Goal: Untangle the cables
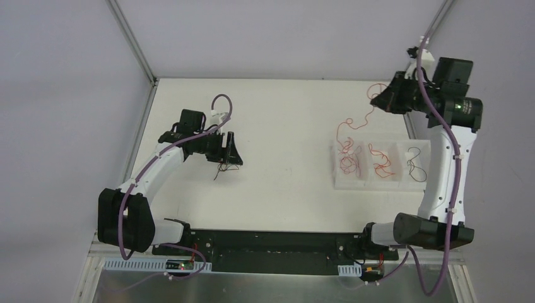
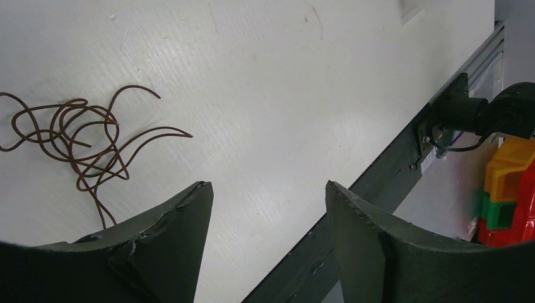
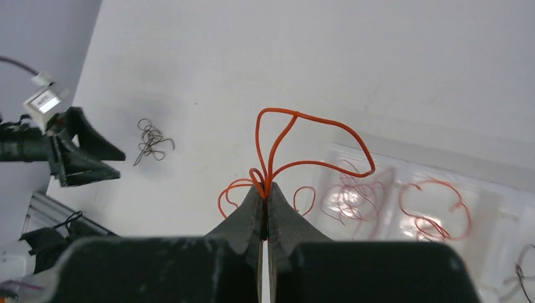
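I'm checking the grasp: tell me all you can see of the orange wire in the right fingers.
The orange wire is thin and flexible, bent into springy loops. The right gripper is shut on it, pinching several strands. Its free end trails toward the clear tray; contact there is unclear.

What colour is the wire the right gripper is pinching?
Orange-red. The wire in the right gripper shows best in the right wrist view.

No legible text or markings.
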Robot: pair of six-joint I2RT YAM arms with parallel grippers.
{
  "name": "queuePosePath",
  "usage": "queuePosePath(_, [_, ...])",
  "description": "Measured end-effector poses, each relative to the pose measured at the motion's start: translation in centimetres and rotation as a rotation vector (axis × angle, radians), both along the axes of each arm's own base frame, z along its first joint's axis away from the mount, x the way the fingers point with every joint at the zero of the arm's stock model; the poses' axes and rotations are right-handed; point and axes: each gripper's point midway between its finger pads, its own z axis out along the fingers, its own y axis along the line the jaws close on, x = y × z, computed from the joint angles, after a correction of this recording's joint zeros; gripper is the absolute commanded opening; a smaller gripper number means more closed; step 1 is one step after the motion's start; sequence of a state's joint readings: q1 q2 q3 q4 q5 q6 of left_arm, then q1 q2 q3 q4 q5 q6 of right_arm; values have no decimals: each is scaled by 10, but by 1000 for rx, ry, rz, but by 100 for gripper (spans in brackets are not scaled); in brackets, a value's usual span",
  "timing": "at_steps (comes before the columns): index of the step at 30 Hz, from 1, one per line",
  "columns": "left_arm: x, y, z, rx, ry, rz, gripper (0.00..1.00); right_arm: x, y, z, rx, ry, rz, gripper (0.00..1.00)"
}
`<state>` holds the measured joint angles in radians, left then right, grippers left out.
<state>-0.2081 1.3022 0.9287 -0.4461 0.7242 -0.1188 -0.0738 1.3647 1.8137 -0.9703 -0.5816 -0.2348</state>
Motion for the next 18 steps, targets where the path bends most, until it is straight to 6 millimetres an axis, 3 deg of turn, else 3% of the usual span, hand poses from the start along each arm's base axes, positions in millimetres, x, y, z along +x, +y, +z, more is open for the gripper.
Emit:
queuePosePath(3, [-1, 1, -1, 4, 5, 2, 67, -6, -55, -4, -38, 26, -141, 0])
queuePosePath(10, [-1, 0, 0, -1, 19, 13, 68, -19, -142, -21, -67, 108, -338, 0])
queuePosePath(14, [-1, 0, 0, -3, 22, 17, 68, -14, -168, -43, -56, 171, -368, 0])
queuePosePath(18, [-1, 0, 0, -3, 24, 19, 68, -11, -176, -70, -38, 243, -364, 0])
